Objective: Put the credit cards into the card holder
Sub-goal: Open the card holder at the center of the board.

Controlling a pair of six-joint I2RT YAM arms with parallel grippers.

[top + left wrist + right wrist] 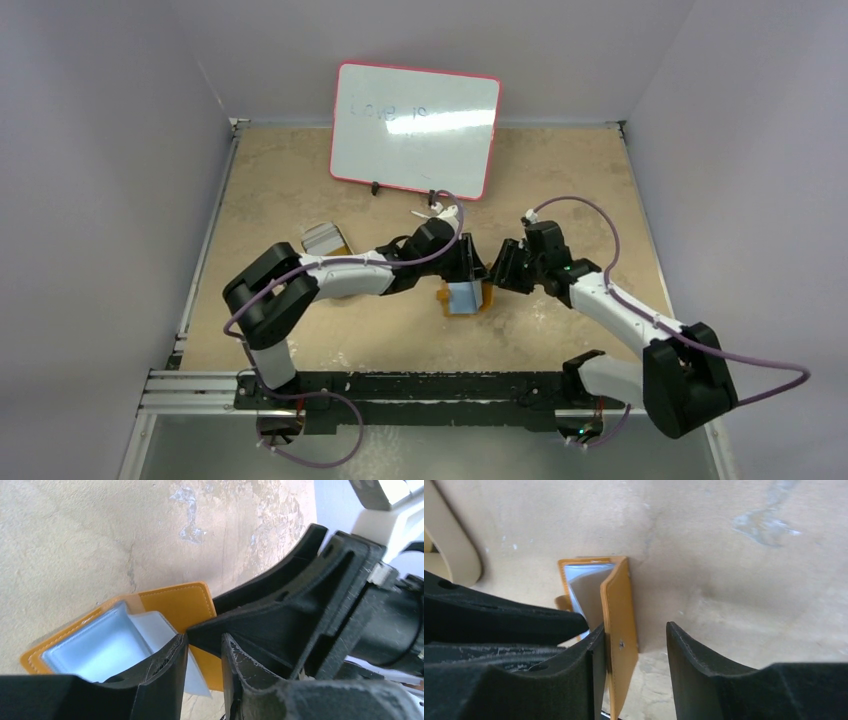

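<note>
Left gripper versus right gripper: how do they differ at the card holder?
The left gripper has its fingers close together, with a narrow gap; the right gripper has its fingers somewhat wider apart. The right gripper straddles the raised flap of the card holder, which leans on one finger; the left gripper sits at the sleeves, and its grip is unclear. Shared: both are black, both are at the holder, and no card is seen in either.

Pale grey walls [100,150] on three sides of a mottled tan table [290,170]; red-rimmed whiteboard [415,130] propped at the back, glare across its faint writing.
</note>
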